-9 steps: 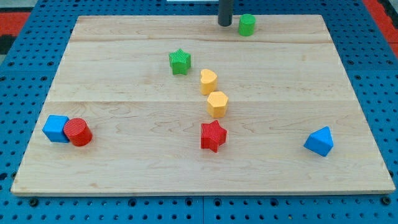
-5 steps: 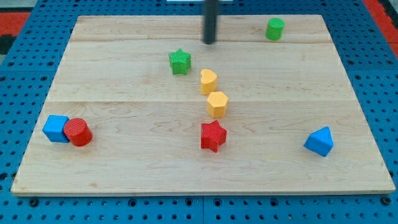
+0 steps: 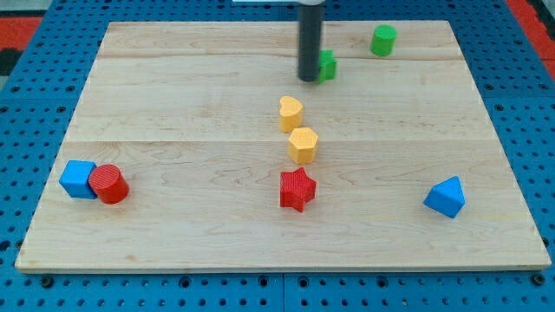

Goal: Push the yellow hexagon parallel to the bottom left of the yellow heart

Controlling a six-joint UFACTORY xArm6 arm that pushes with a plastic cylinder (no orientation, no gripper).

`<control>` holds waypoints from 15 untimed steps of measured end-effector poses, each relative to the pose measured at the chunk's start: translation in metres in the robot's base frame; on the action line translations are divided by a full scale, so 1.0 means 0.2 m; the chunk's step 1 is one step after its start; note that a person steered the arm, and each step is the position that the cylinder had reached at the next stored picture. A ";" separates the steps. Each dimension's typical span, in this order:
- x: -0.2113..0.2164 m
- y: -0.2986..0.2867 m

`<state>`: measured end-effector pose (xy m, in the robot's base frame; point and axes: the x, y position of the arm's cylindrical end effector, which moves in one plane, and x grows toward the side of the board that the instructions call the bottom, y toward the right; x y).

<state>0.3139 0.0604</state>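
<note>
A robotics lab test bench, seen from above. A pale wooden desk (image 3: pixel 173 95) made of joined planks fills most of the frame. It rests on a blue metal pegboard base (image 3: pixel 520 95) dotted with regular rows of mounting holes, visible along the left, right and bottom edges. Red surfaces show in the upper left and upper right corners of the frame. Small plastic 3D-printed toy blocks lie scattered on the wood, including a red star (image 3: pixel 297 189) at lower centre and a blue cube (image 3: pixel 77 178) at lower left. A straight dark rod (image 3: pixel 310 43) hangs down at upper centre.
</note>
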 end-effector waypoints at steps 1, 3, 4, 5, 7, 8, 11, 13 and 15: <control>0.27 0.07; 0.42 -0.30; 0.47 -0.43; 0.55 -0.15; 0.62 0.38; 0.78 0.13; 0.82 -0.53; 1.06 -0.70; 0.58 -1.04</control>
<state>0.4307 -0.1483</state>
